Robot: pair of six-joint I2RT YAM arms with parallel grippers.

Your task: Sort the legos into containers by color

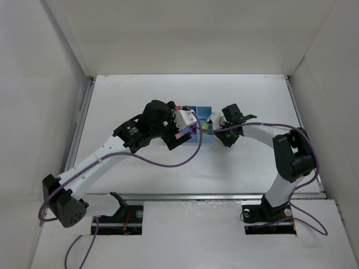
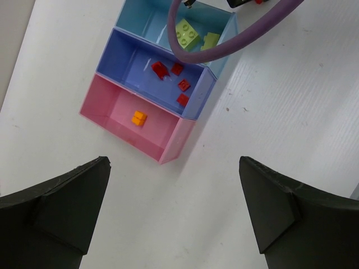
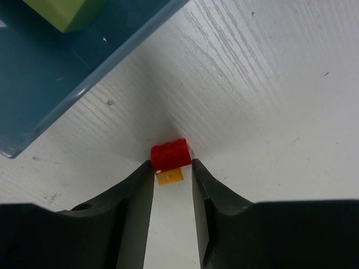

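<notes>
The three joined bins show in the left wrist view. The pink bin (image 2: 106, 103) holds an orange-yellow lego (image 2: 139, 117). The medium blue bin (image 2: 129, 61) holds several red legos (image 2: 176, 69). The light blue bin (image 2: 143, 19) holds a yellow-green lego (image 2: 188, 33). My left gripper (image 2: 174, 163) is open and empty, high above the left end of the bins. My right gripper (image 3: 172, 164) is low on the table beside the light blue bin (image 3: 39, 73). It is closing on a small red lego (image 3: 171, 153) with an orange-yellow piece (image 3: 169, 176) stuck under it.
A purple cable (image 2: 224, 47) crosses over the light blue bin in the left wrist view. In the top view both arms meet over the bins (image 1: 195, 112) at the middle of the white table, with white walls on three sides.
</notes>
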